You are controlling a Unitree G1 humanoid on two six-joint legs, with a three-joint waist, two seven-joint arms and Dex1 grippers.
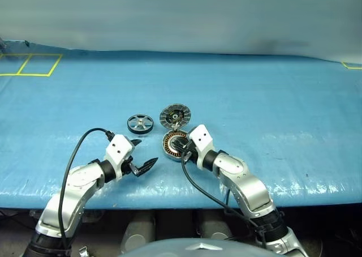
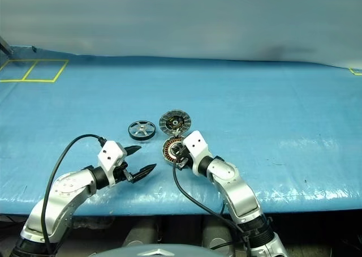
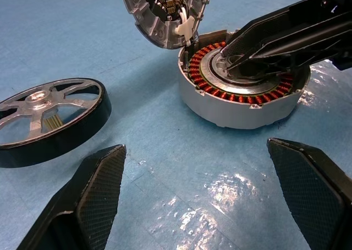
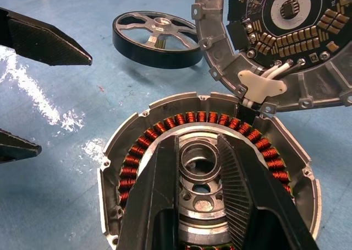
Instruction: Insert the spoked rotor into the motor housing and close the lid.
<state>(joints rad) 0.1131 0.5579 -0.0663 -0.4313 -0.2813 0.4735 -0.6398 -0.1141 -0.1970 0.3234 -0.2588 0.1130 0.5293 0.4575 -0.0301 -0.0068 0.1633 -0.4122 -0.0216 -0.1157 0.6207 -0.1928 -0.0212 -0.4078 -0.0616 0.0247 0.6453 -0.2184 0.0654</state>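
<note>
Spoked rotor (image 1: 139, 123) lies flat, hub axis up, beside motor housing (image 3: 242, 96).

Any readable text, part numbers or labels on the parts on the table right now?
None can be read.
Lid: the circuit board on its open inner face carries tiny white print near the edge, too small to read.
Chip at the board's centre: no legible marking.
Motor housing: no label visible.
Spoked rotor: no marking visible.
Yellow tape lines on the blue cover: plain outlines, no writing.
</note>
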